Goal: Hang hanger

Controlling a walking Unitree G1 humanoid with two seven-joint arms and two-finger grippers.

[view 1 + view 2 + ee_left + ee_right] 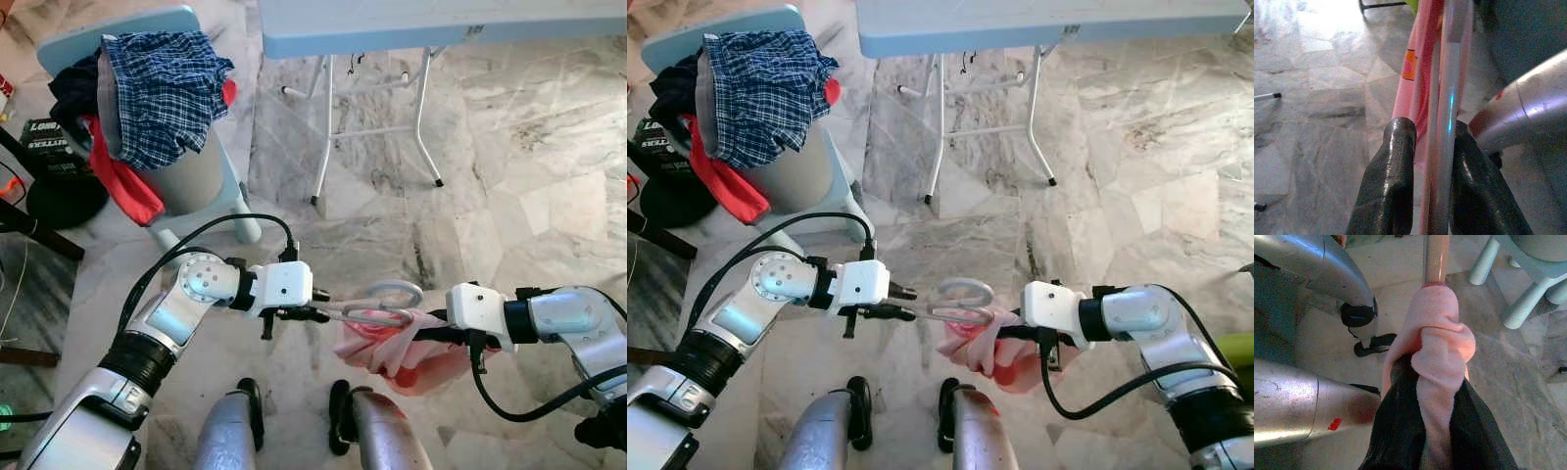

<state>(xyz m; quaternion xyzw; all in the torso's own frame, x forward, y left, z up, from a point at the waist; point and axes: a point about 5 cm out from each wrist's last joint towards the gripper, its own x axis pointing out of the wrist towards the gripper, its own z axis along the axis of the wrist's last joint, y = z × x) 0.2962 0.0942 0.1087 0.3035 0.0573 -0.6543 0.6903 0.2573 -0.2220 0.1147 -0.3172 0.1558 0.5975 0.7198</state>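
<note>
A pale plastic hanger (377, 304) with a pink garment (392, 351) draped on it hangs low in front of me, above my legs. My left gripper (318, 311) is shut on one end of the hanger; in the left wrist view the black fingers (1396, 186) clamp the white hanger bar (1447, 122). My right gripper (436, 333) is shut on the other end, where the pink garment (1437, 357) is bunched between its fingers (1400, 431) with the hanger bar (1436, 257) running on beyond.
A light blue stool (220, 191) carries a grey basket (191, 176) heaped with clothes, a blue plaid shirt (162, 83) on top, at the upper left. A folding table (411, 24) with white legs stands ahead. Dark gear (54, 162) sits at the far left.
</note>
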